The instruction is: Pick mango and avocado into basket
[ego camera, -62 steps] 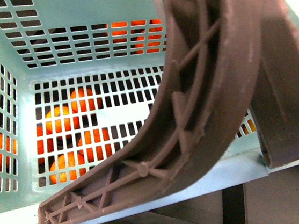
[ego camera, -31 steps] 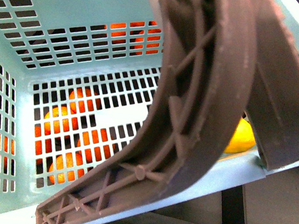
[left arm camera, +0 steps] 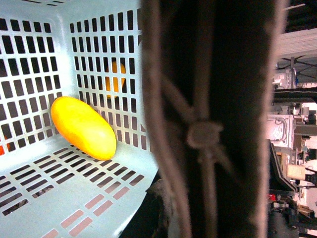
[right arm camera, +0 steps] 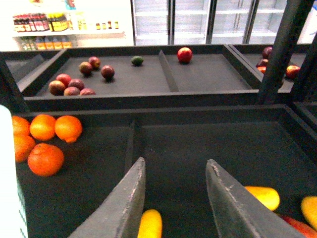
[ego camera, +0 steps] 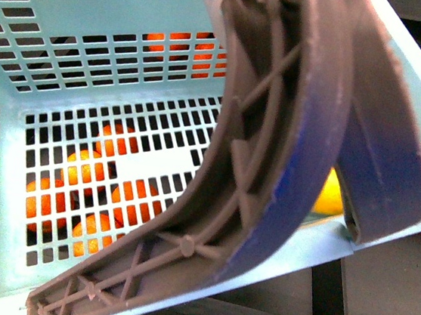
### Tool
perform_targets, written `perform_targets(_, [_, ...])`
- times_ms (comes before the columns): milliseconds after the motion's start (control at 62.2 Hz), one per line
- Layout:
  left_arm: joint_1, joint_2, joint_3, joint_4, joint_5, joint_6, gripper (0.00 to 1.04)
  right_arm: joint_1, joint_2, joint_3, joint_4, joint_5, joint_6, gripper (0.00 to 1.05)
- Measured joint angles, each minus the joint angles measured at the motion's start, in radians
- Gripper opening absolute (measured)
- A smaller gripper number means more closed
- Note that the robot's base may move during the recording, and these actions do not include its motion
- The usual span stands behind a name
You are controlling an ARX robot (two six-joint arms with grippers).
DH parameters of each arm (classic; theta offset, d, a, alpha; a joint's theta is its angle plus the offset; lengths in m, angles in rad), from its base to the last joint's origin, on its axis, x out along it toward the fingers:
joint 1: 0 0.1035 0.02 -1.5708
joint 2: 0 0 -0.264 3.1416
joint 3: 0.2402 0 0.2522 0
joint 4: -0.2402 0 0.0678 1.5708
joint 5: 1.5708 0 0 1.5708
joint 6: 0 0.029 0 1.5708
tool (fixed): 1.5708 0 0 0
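Note:
The teal basket (ego camera: 80, 29) fills the front view, tilted, with its brown ribbed handle (ego camera: 289, 136) across the front. One yellow mango (left arm camera: 83, 127) lies inside on the slotted floor against the wall; in the front view the mango (ego camera: 328, 194) peeks out behind the handle. My left gripper (left arm camera: 193, 213) is shut on the handle, its jaws mostly hidden behind it. My right gripper (right arm camera: 173, 168) hangs open over a dark shelf tray, nothing between its fingers. More mangoes (right arm camera: 149, 224) lie below it. A small dark green fruit, seemingly the avocado (right arm camera: 137, 60), sits in the far tray.
Oranges (right arm camera: 44, 144) lie in the tray beside the right gripper and show through the basket lattice (ego camera: 93, 182). Dark red fruits (right arm camera: 74, 82) and a red apple (right arm camera: 184, 54) sit in the far trays, split by dividers (right arm camera: 166, 69). A dark post (right arm camera: 277, 49) stands at the right.
The basket and its handle have shifted left and tilted further in the front view. The yellow mango inside has come into sight behind the handle.

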Motion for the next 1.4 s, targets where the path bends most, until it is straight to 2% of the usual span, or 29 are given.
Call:
perform_targets(80, [0.000, 0.000, 0.000, 0.000, 0.010, -0.003, 0.04, -0.040, -0.057, -0.049, -0.013, -0.041, -0.008, 0.21])
perform_targets(225, [0.000, 0.000, 0.000, 0.000, 0.007, -0.002, 0.04, -0.080, -0.128, -0.094, -0.036, -0.083, -0.016, 0.02])
perform_targets(579, [0.000, 0.000, 0.000, 0.000, 0.005, -0.002, 0.04, -0.157, -0.288, -0.166, -0.124, -0.152, -0.015, 0.02])
perform_targets(611, [0.000, 0.000, 0.000, 0.000, 0.005, -0.002, 0.04, -0.182, -0.304, -0.171, -0.137, -0.206, -0.015, 0.02])
perform_targets(691, [0.000, 0.000, 0.000, 0.000, 0.005, -0.001, 0.04, -0.229, -0.330, -0.178, -0.153, -0.238, -0.018, 0.02])
perform_targets(868, [0.000, 0.000, 0.000, 0.000, 0.006, -0.002, 0.04, -0.251, -0.349, -0.185, -0.160, -0.245, -0.016, 0.26])
perform_targets(964, [0.000, 0.000, 0.000, 0.000, 0.007, -0.002, 0.04, -0.252, -0.350, -0.185, -0.161, -0.245, -0.016, 0.47])
perform_targets(1286, [0.000, 0.000, 0.000, 0.000, 0.006, -0.002, 0.04, -0.252, -0.351, -0.185, -0.161, -0.245, -0.016, 0.93])
perform_targets(1334, [0.000, 0.000, 0.000, 0.000, 0.005, -0.002, 0.04, -0.252, -0.351, -0.185, -0.161, -0.245, -0.016, 0.98])
perform_targets(1398, [0.000, 0.000, 0.000, 0.000, 0.006, -0.002, 0.04, -0.252, -0.351, -0.185, -0.161, -0.245, -0.016, 0.96])
